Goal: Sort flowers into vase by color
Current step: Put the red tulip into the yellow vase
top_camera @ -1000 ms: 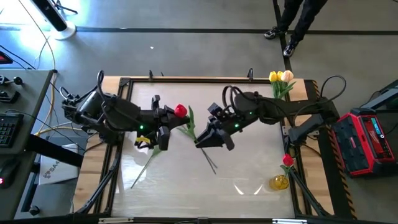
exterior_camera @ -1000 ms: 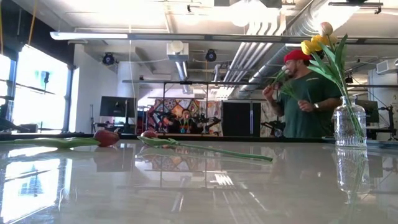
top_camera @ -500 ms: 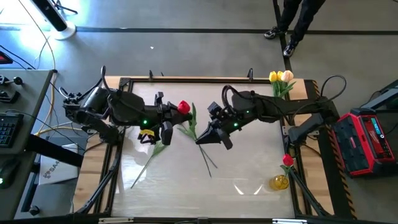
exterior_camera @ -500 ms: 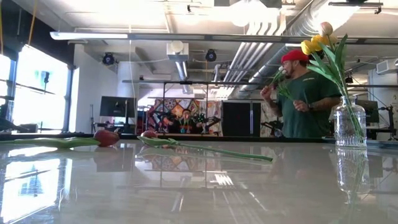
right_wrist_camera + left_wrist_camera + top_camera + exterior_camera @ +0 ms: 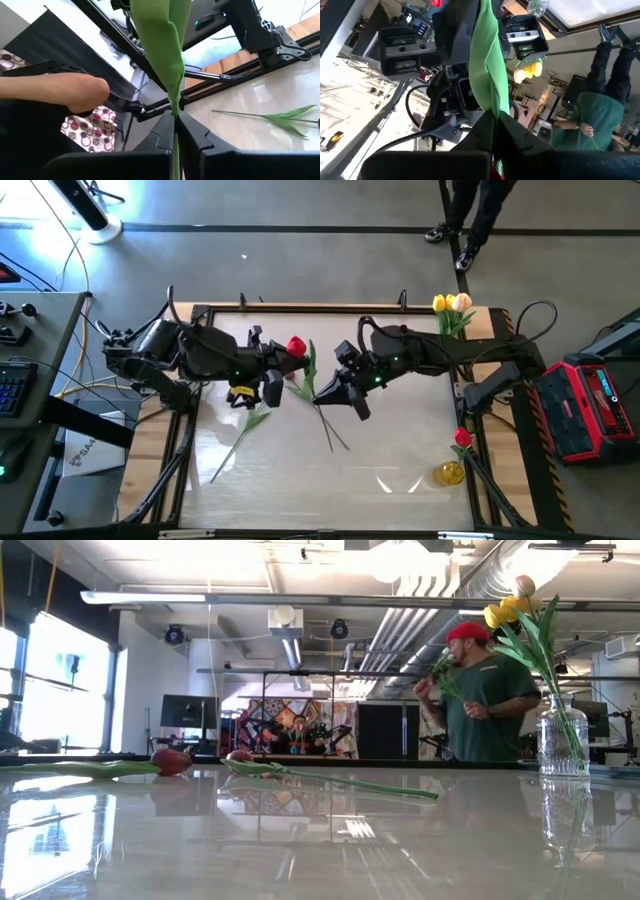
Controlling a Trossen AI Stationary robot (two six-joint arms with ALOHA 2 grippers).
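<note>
High view, red tulip (image 5: 296, 347), green leaf, seemingly airborne

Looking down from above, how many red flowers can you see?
2. One red tulip is near the middle of the table; another red flower stands at its right edge. More may be hidden.

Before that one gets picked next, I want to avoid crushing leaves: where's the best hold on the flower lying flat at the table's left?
Probably the flower's bare lower stem, from straight above, gripper fingers across it. It lies flat and diagonal; its leafy upper end sits near the left gripper.
</note>
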